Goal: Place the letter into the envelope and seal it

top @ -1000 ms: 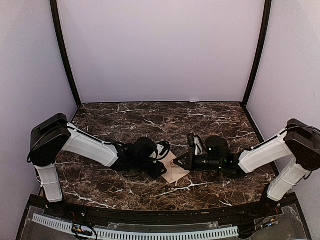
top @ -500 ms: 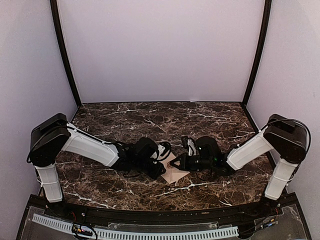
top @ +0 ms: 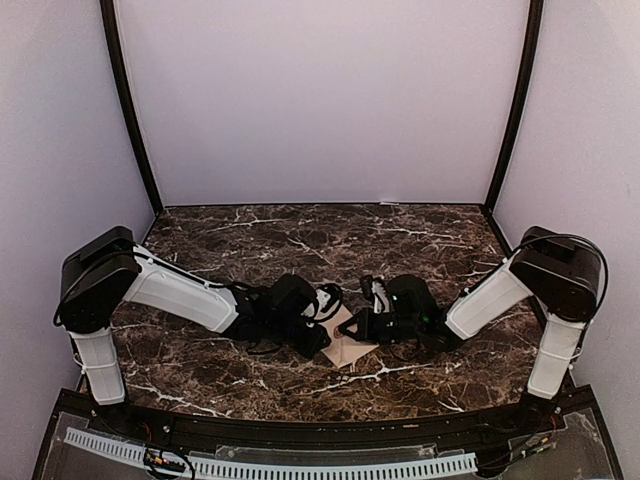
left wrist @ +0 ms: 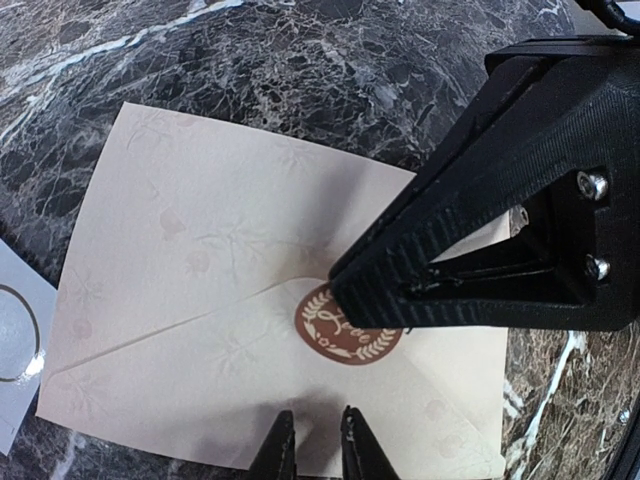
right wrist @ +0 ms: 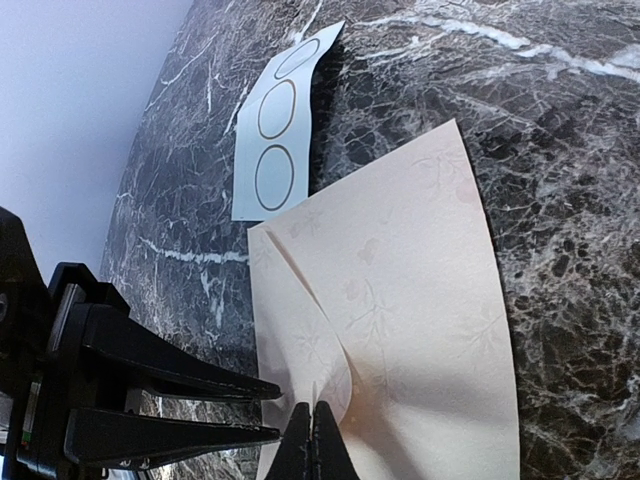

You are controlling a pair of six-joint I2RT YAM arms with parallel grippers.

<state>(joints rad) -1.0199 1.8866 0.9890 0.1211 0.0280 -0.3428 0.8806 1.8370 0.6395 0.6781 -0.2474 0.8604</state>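
1. since the earlier frame, the right arm was swung in toward the centre, and the right gripper (right wrist: 312,438) was carried left onto the envelope (left wrist: 200,240); the left arm was kept where it was.
2. the envelope was laid flat on the table (top: 300,240), between the two grippers, and was closed under a round brown seal (left wrist: 340,338).
3. the right gripper's jaws were shut tight, and its tip was pressed on the seal.
4. the left gripper (left wrist: 315,440) was held with its jaws narrowly apart, its tips set at the envelope's edge.
5. a card (right wrist: 275,140) printed with circles was left just beside the envelope.
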